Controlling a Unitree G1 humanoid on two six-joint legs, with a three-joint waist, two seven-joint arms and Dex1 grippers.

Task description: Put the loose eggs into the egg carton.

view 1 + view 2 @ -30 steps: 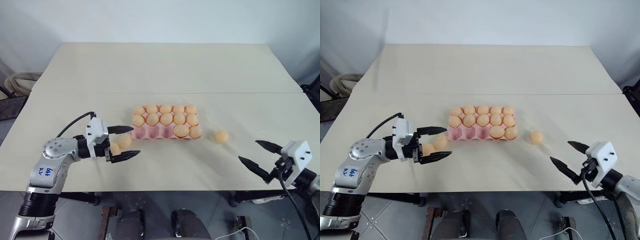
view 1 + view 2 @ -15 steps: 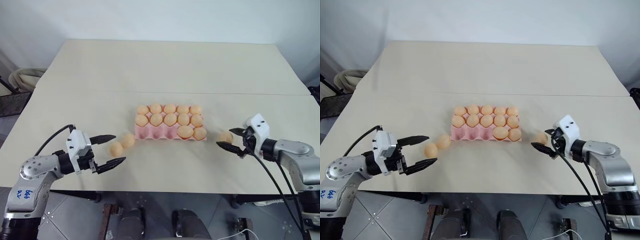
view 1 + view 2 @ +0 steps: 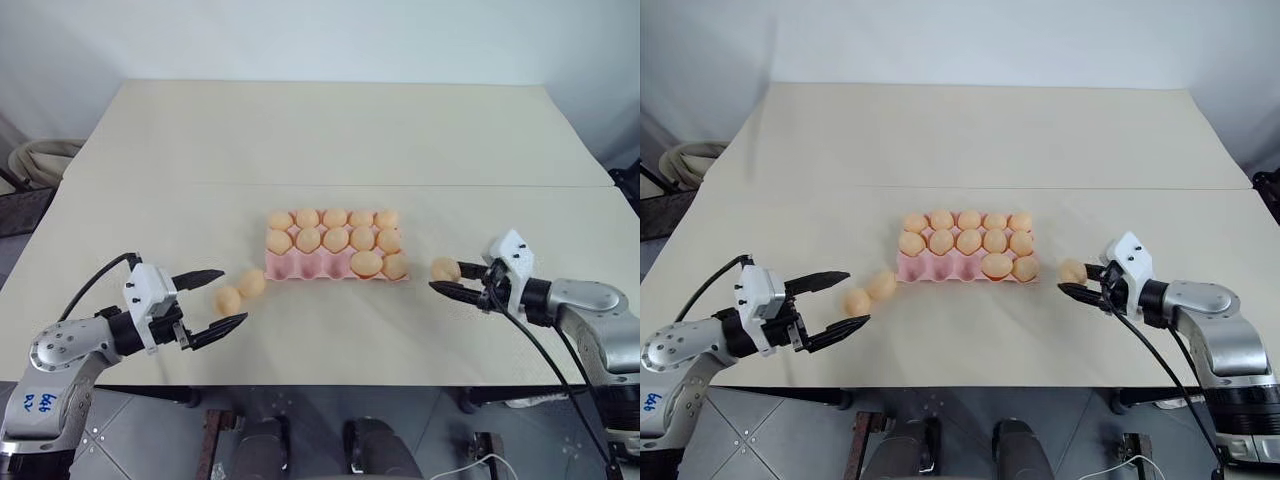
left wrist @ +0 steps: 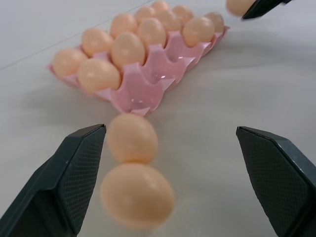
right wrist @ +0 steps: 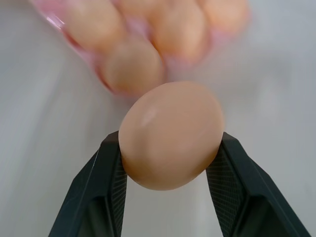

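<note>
The pink egg carton (image 3: 300, 266) lies mid-table; eggs fill its two far rows and two right-hand cups of the near row, and the other near cups are bare. Two loose eggs (image 3: 251, 283) (image 3: 229, 299) touch each other on the table left of the carton. My left gripper (image 3: 233, 295) stands open, level with them; in the left wrist view the eggs (image 4: 137, 195) lie just ahead, close to one finger (image 4: 74, 168). Right of the carton, my right gripper (image 3: 447, 276) is shut on a third egg (image 5: 170, 134), low over the table.
The cream table (image 3: 330, 130) has a seam running across it behind the carton, with wide bare surface beyond. A coiled hose (image 3: 35, 160) lies off the table's left edge. The right gripper's fingertip (image 4: 261, 6) also shows in the left wrist view.
My right gripper swung in from the front right to the egg beside the carton and shut on it. My left gripper drew back leftward from the two eggs, staying open.
</note>
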